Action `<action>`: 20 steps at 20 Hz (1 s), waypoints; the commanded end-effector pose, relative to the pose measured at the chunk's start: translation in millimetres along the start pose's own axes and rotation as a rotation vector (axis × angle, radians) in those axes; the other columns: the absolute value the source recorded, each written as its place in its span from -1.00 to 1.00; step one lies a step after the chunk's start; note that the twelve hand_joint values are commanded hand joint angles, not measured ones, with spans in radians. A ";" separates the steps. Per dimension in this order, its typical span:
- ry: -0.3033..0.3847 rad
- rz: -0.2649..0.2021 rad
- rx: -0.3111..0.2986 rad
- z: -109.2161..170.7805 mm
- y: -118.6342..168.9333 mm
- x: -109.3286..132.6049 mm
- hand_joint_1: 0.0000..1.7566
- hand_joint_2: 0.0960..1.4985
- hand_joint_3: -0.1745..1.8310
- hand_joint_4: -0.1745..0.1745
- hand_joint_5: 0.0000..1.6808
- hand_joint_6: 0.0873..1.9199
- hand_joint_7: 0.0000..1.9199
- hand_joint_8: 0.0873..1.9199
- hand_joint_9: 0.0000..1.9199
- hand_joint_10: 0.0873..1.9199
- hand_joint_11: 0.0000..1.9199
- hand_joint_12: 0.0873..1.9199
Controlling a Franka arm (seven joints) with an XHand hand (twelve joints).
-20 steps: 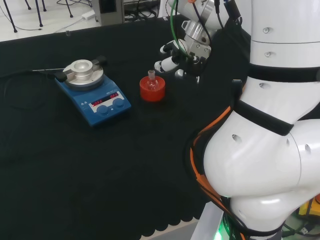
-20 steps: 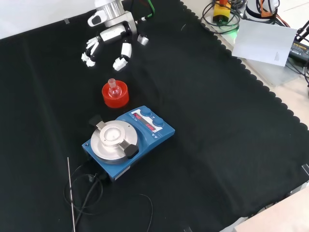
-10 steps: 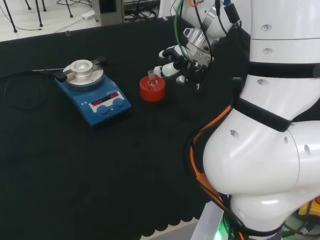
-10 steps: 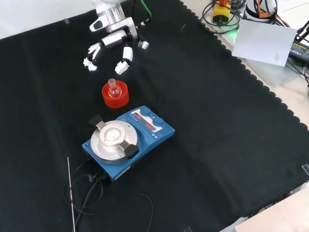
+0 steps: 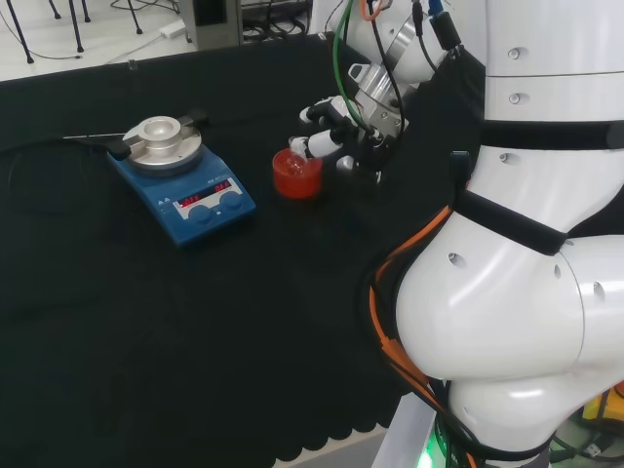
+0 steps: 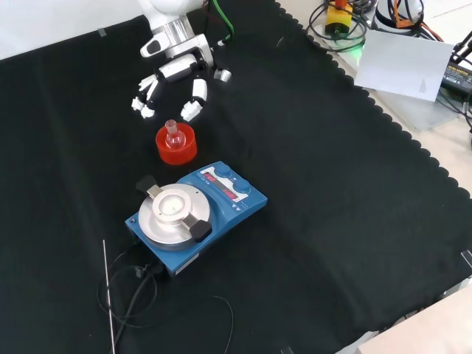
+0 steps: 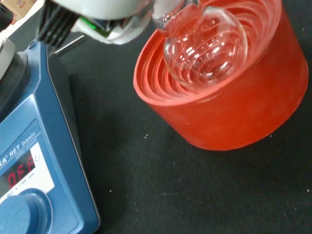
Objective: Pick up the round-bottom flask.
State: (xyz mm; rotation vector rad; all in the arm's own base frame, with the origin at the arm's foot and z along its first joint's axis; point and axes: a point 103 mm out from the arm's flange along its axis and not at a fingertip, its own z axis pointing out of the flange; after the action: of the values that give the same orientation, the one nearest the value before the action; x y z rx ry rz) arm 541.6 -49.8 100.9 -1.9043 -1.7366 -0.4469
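Moved closer since the earlier frame: your hand (image 6: 175,70), fingers spread and empty, hovers just beyond the flask (image 6: 172,136), which stands neck-up in its red stand (image 6: 176,148) beside the blue hotplate (image 6: 195,214).

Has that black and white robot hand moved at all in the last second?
Yes. In the front view the hand has come down the picture toward the red ribbed stand, fingers open, not touching the clear round-bottom flask.
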 end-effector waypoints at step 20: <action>0.016 0.009 -0.037 21.0 7.9 3.8 0.07 -0.35 -0.12 0.13 -0.15 -0.91 -0.93 -0.60 -0.64 -0.44 -1.00 0.35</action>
State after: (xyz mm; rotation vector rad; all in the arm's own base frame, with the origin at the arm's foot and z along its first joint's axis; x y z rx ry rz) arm 545.6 -41.1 86.2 -1.9162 -1.7228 -0.4825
